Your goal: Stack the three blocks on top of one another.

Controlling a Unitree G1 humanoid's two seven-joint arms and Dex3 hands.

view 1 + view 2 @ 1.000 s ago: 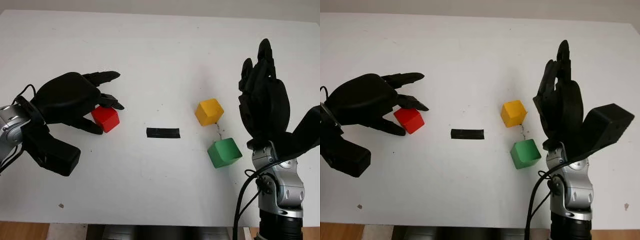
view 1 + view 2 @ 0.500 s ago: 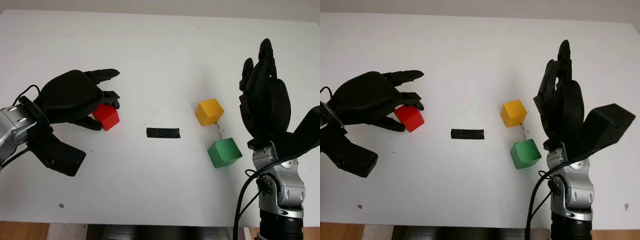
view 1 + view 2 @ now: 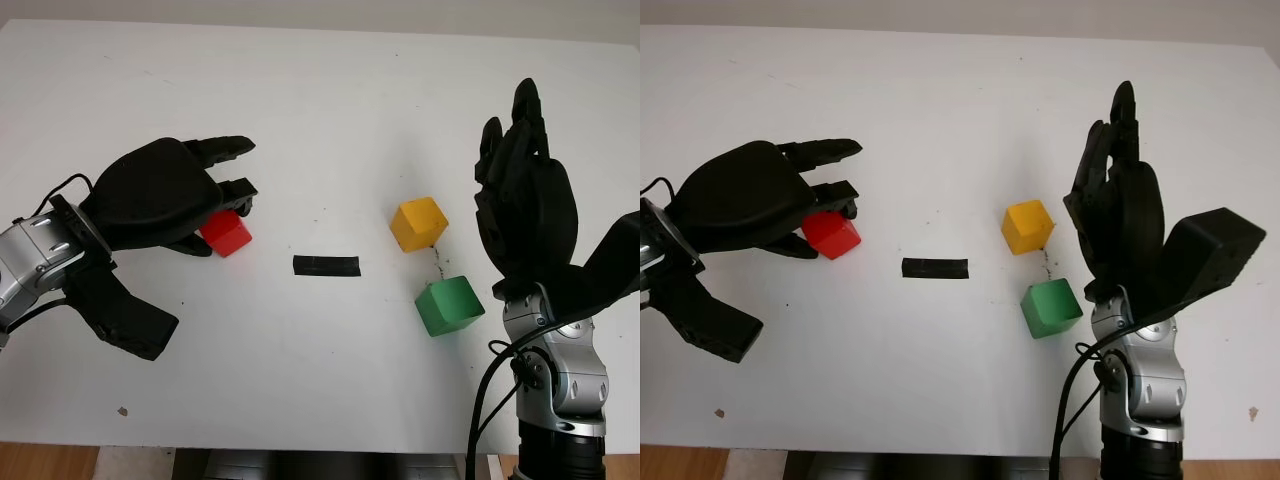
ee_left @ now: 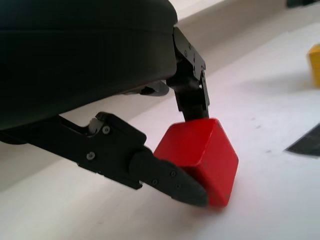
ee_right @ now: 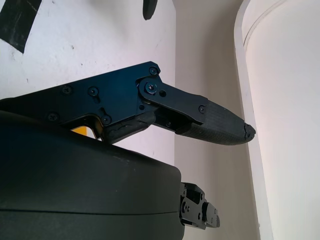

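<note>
Two blocks (image 3: 418,223) right, tape strip (image 3: 326,266) between

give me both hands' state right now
Left hand: shut on the small red cube block, left side of the table.
Right hand: open, holding nothing, upright beside the yellow cube block.

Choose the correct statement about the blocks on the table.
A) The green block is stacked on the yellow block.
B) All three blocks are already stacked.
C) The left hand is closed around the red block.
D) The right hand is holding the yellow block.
C: the left hand has its fingers clamped on the red block, while the yellow block and green block sit apart on the table.
</note>
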